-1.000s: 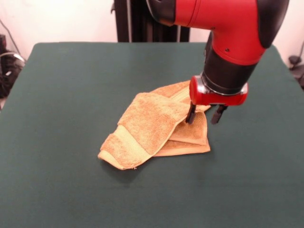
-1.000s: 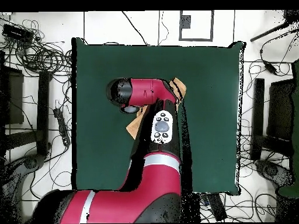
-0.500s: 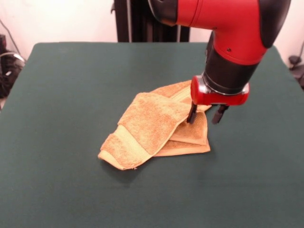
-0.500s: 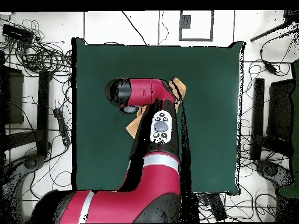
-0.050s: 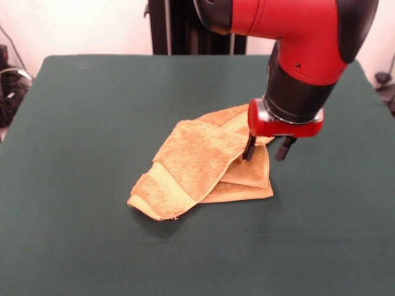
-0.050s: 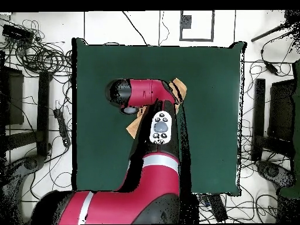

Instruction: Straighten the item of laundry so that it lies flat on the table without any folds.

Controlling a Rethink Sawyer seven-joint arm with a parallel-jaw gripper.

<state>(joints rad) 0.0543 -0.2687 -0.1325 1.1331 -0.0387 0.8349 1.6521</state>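
The gripper (image 5: 267,150) hangs low over the towel's right side with its two black fingers (image 5: 248,148) spread apart and holding nothing. One finger tip is down at the towel's top fold and the other is just past the towel's edge, over bare cloth. After that, going from big to small: the table (image 5: 86,111) is wide and dark green, and it is much bigger than the towel. The red and black arm (image 5: 296,37) comes down from above. The towel (image 5: 197,163) sits near the middle of the table, well away from every edge, and it is bunched up with one flap folded over another. In the last second almost nothing has changed; the gripper has only crept a tiny bit. So the towel is not flat yet, and I think the gripper is about to pinch a fold.
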